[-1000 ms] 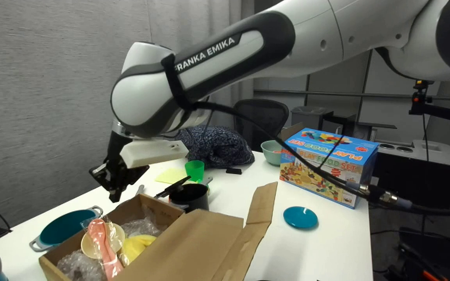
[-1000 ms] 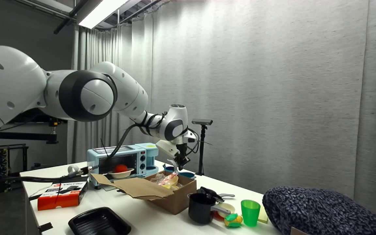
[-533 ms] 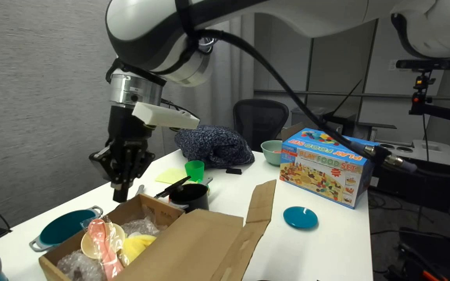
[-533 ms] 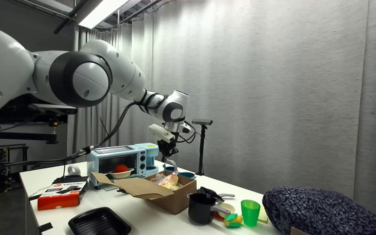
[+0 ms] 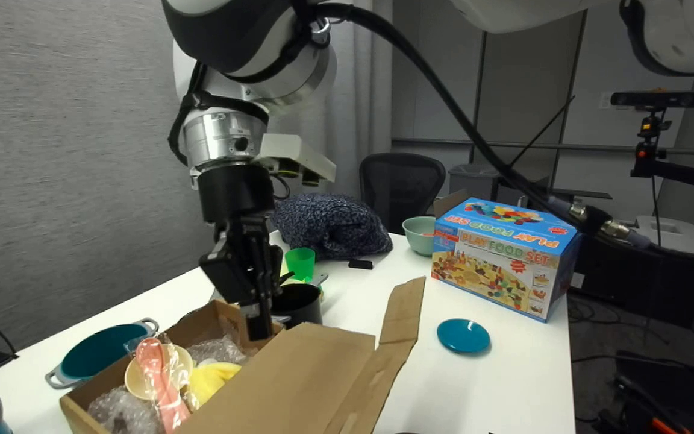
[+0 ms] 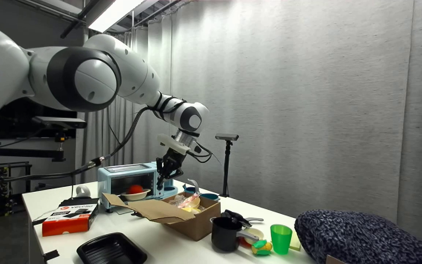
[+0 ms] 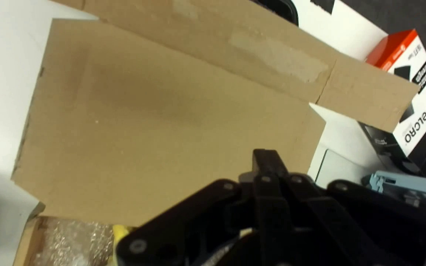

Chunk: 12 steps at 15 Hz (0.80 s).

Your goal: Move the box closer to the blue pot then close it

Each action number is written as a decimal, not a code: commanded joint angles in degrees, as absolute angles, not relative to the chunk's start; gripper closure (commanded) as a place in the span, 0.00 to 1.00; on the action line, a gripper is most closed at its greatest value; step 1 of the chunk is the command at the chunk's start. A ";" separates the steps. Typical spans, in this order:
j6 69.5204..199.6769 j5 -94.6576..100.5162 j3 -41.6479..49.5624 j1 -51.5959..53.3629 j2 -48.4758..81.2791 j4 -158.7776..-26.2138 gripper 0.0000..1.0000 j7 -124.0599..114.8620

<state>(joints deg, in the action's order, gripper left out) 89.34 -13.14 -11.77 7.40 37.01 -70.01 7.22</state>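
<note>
Starting at the left of an exterior view, seeing the blue pot (image 5: pixel 105 349) sitting just beside the box (image 5: pixel 201 324). Finding the box lying open on the white table (image 5: pixel 503 386), tracing its long axis from lower left to upper right. Making out the gripper (image 5: pixel 256 325) hanging above the box, with jaws meeting at the tips. Following the long flap (image 5: pixel 299 380) pointing out to the right. Reading "PLAY FOOD SET" twice, once upside down, on the blue toy carton (image 5: pixel 503 262) farther right. In the wrist view, reading "VELCRO" on the red-and-white package (image 7: pixel 422 114) right of the flap.
</note>
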 commanded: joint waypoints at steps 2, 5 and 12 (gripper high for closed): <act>93.24 -12.91 -11.48 7.92 28.32 -82.51 1.00 10.47; 96.48 -12.03 -11.39 9.09 21.89 -91.23 1.00 9.72; 118.32 -12.34 -11.26 9.54 10.26 -110.67 1.00 8.10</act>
<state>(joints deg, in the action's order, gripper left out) 110.09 -12.62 -11.76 9.28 16.57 -100.95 8.62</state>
